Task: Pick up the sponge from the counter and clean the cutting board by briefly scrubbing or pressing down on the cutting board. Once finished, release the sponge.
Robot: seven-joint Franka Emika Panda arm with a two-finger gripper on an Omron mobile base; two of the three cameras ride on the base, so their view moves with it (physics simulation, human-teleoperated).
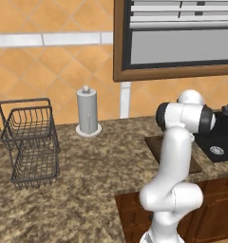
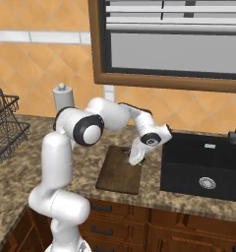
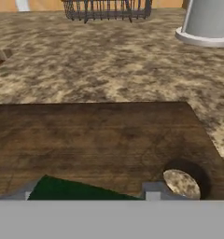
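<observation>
Counter carries the board, set just left of the sink. Gripper stands low over the board's sink-side edge, fingers pinching the sponge, which sits directly beneath the fingertips, at or just above the wood; contact unconfirmed.

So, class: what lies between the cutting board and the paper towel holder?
Bare counter separates the cutting board from the paper towel holder, seen in the hand view.

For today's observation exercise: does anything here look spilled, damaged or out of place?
Nothing stands out. The cutting board lies flat on the counter beside the sink, and the claw holds the sponge low over it.
</observation>
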